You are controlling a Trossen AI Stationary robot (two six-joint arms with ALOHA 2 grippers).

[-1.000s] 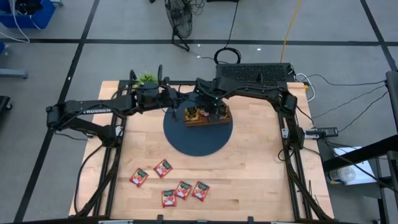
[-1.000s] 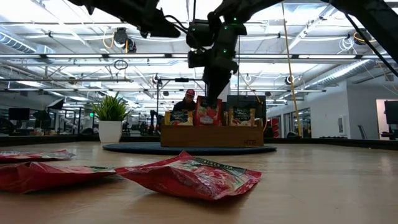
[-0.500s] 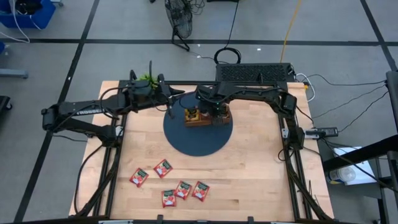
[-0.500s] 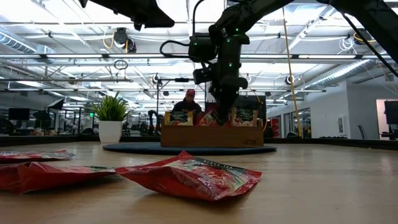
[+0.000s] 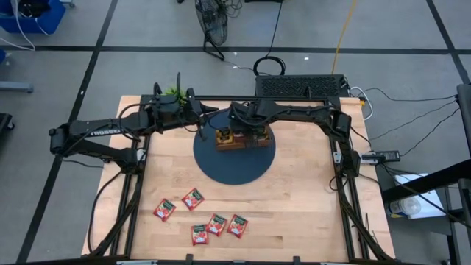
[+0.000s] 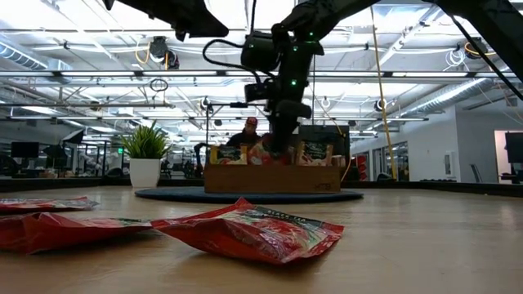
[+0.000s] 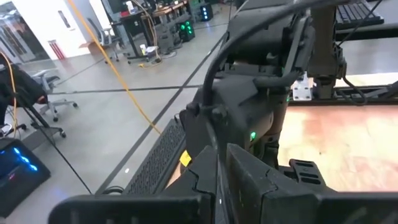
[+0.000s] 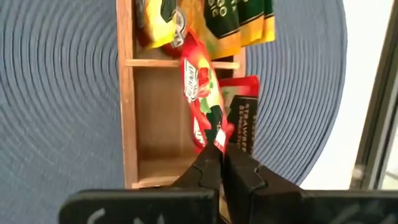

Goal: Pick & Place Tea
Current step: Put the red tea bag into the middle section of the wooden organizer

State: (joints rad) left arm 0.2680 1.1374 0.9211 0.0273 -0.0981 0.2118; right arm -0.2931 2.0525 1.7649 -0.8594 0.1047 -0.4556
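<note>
I have a red tea sachet (image 8: 200, 102) pinched by its edge in the right claw (image 8: 221, 163), fingers shut tight on it, and it hangs tilted over the middle compartment of the wooden tray (image 8: 127, 118). One end compartment already holds yellow-and-green sachets (image 8: 239, 22), and another red sachet (image 8: 242, 121) sits against the tray's far wall, close beside the one I hold.

The tray stands on the round blue mat (image 5: 234, 165) at the back of the table (image 5: 309, 206); in the low view the right claw (image 6: 278, 139) is down at the tray's top edge (image 6: 274, 178).

To finish this well, I judge the sachet should be straightened so it enters upright, lowered until its bottom edge is inside the walls, and only then released; letting go while tilted risks it draping over the divider or the rim.

Five more red sachets (image 5: 215, 224) lie scattered at the front of the table, well apart from the tray.

The left claw (image 5: 197, 110) waits raised by the potted plant (image 5: 173, 92), and I cannot tell whether its fingers are open or closed.
</note>
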